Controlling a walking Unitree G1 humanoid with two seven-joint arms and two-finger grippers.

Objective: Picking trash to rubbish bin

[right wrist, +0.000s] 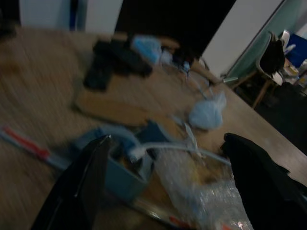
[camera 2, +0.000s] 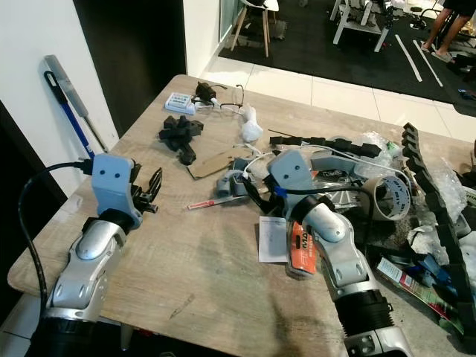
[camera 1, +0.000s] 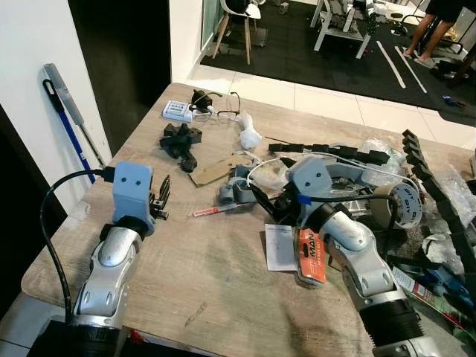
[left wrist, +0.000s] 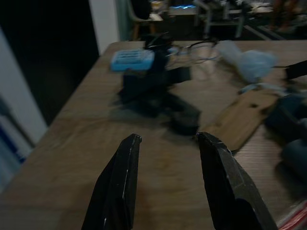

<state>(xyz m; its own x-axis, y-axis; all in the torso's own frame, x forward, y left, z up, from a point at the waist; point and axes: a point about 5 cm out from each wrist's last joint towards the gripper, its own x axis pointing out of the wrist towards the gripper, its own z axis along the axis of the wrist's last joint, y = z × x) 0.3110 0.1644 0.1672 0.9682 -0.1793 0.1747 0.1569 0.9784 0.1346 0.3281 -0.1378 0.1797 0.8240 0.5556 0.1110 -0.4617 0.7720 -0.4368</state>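
Trash lies scattered on a wooden table (camera 1: 201, 275): a crumpled white wad (camera 1: 249, 137), a brown cardboard scrap (camera 1: 211, 172), clear plastic wrap (camera 1: 269, 177), a red and white stick (camera 1: 212, 212), a white paper slip (camera 1: 280, 247) and an orange packet (camera 1: 311, 257). My right gripper (camera 1: 265, 202) is open, low over the table, its fingers on either side of a grey-blue part (right wrist: 120, 170) and the plastic wrap (right wrist: 192, 189). My left gripper (camera 1: 159, 198) is open and holds nothing. It points toward a black part (left wrist: 158, 96) further back on the table.
A blue box (camera 1: 177, 111) and glasses (camera 1: 223, 108) lie at the far edge. A tape roll (camera 1: 401, 205), black cable chain (camera 1: 439, 195) and more clutter crowd the right side. A mop (camera 1: 68, 119) leans on the left wall. A person's legs (camera 1: 435, 30) stand far back.
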